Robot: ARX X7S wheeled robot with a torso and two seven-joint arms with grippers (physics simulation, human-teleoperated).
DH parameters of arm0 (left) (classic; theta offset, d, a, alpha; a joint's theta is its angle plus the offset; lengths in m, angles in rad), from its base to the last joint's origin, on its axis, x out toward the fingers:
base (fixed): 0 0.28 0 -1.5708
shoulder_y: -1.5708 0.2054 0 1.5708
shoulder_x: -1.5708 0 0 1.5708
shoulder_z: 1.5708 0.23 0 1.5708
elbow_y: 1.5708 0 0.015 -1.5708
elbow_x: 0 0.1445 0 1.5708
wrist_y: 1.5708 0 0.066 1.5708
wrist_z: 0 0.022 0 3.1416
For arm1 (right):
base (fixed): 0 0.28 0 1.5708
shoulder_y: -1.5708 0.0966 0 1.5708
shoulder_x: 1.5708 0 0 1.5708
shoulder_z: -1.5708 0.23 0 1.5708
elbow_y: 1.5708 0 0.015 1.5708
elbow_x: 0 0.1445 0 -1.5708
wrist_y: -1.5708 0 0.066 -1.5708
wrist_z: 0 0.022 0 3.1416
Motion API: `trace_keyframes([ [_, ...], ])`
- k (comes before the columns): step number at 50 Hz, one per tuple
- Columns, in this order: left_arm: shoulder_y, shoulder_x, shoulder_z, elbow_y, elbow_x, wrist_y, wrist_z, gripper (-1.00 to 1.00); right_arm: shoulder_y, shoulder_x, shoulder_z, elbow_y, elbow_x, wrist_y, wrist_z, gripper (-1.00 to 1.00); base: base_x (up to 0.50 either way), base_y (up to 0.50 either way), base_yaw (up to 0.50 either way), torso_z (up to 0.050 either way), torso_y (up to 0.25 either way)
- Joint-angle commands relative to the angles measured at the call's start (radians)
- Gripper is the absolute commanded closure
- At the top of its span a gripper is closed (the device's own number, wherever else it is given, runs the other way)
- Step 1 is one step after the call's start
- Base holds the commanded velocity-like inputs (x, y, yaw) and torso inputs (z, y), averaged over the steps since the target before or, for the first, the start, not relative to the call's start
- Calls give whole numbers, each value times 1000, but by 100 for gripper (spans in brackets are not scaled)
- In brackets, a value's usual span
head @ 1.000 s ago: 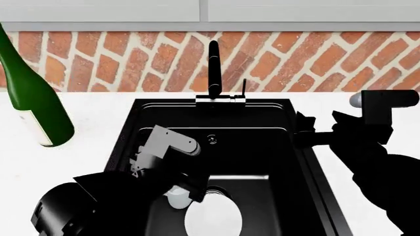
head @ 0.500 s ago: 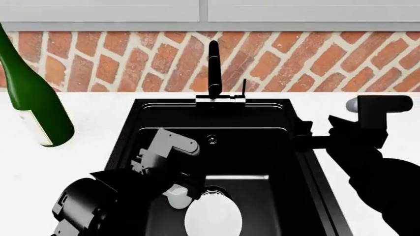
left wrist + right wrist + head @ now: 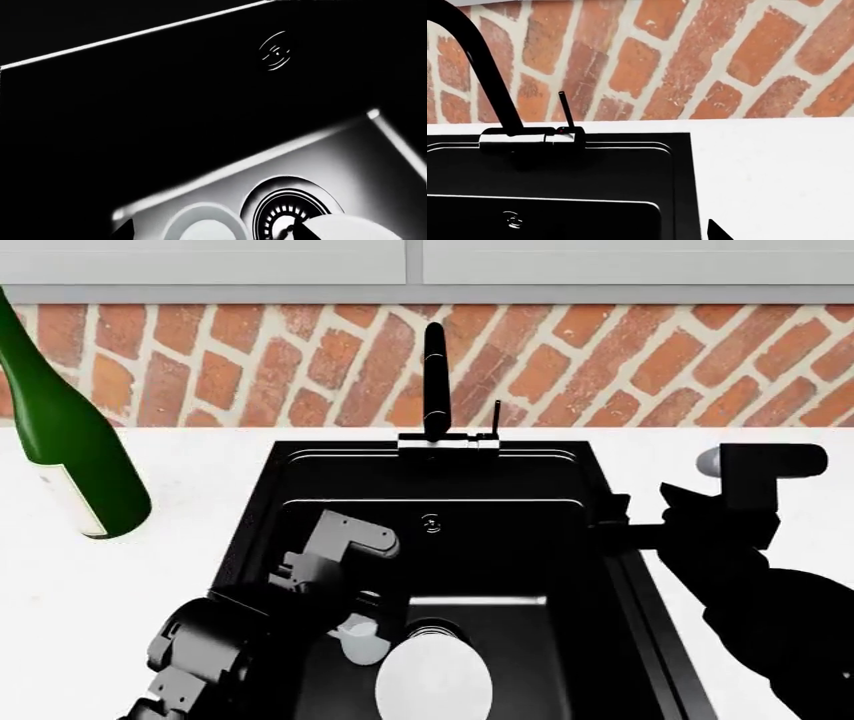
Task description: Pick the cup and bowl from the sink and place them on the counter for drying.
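The white cup (image 3: 358, 643) stands on the floor of the black sink (image 3: 262, 530), beside the round drain (image 3: 291, 212). The white bowl (image 3: 434, 681) lies just right of it, partly over the drain. My left gripper (image 3: 363, 624) is open above the cup. In the left wrist view the cup's rim (image 3: 200, 226) lies between the dark fingertips (image 3: 124, 231), and the bowl's edge (image 3: 353, 230) shows beside them. My right gripper (image 3: 611, 523) is open and empty over the sink's right rim; one fingertip (image 3: 716, 233) shows above the white counter (image 3: 780, 170).
A tall green bottle (image 3: 67, 440) stands on the counter (image 3: 174, 570) left of the sink. The black faucet (image 3: 435, 380) rises at the sink's back edge, against the red brick wall (image 3: 641, 360). A stepped ledge (image 3: 441, 502) runs along the basin's back.
My left arm has sunk deeper into the sink and its gripper has closed in on the cup. My right arm has shifted slightly left. The cup and bowl have not moved.
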Motion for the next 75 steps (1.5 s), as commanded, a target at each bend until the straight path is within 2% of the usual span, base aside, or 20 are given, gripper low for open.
trace_keyframes([
  [1, -11, 20, 4, -157, 31, 96, 48, -100, -15, -10, -3, 8, -15, -15, -11, -100, 0, 0, 0, 0, 0],
  [37, -18, 43, 72, -324, 75, 165, 97, -100, -44, -12, -16, 20, -14, -47, -22, -100, 0, 0, 0, 0, 0],
  [62, -67, 92, 87, -601, 95, 290, 185, -100, -57, -13, -22, 24, -8, -57, -22, -100, 0, 0, 0, 0, 0],
  [75, -77, 101, 94, -652, 97, 310, 204, -100, -59, -12, -24, 28, -7, -63, -21, -100, 0, 0, 0, 0, 0],
])
